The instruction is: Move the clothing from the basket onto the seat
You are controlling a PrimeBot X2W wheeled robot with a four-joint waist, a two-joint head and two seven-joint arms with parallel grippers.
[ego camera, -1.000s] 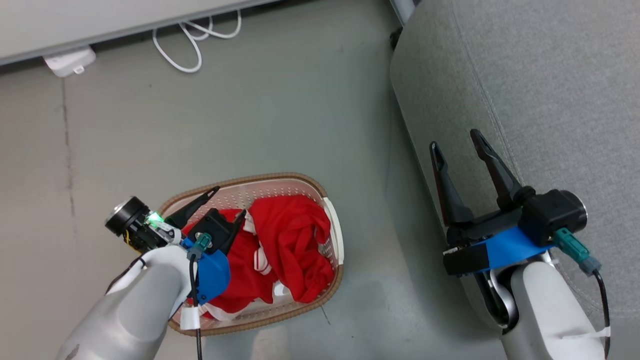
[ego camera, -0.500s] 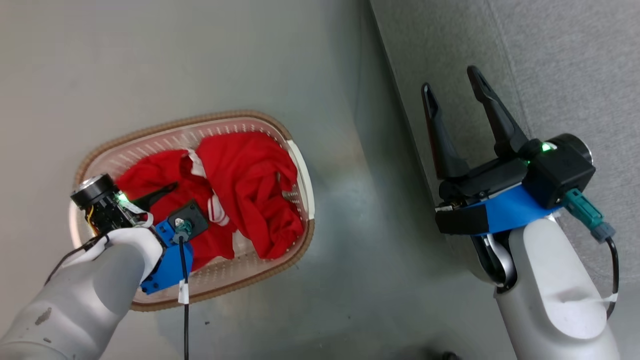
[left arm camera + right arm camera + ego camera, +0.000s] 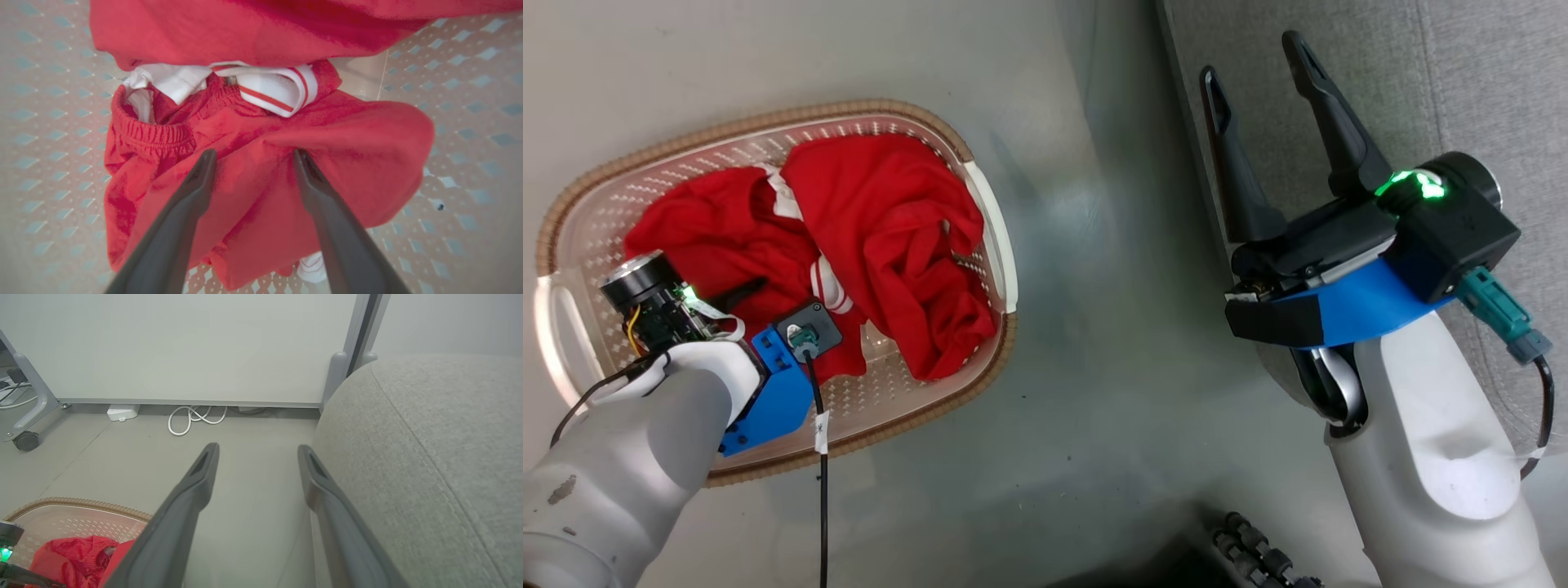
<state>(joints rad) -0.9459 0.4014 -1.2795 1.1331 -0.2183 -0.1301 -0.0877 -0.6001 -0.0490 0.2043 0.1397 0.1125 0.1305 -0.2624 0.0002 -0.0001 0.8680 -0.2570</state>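
Inside the basket point(image 3: 874, 110) on the floor point(image 3: 1094, 367), the left pincer point(image 3: 254, 157) is spread wide. Its two tips sit low over a fold of the red clothing point(image 3: 882, 212) and grip nothing; whether they touch the cloth cannot be told. The clothing lies heaped along most of the basket's length. The right pincer point(image 3: 1252, 61) hangs spread and empty by the seat's left edge.

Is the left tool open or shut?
Open. In the left wrist view the left tool has its long dark fingers apart over the bright red fabric garment.
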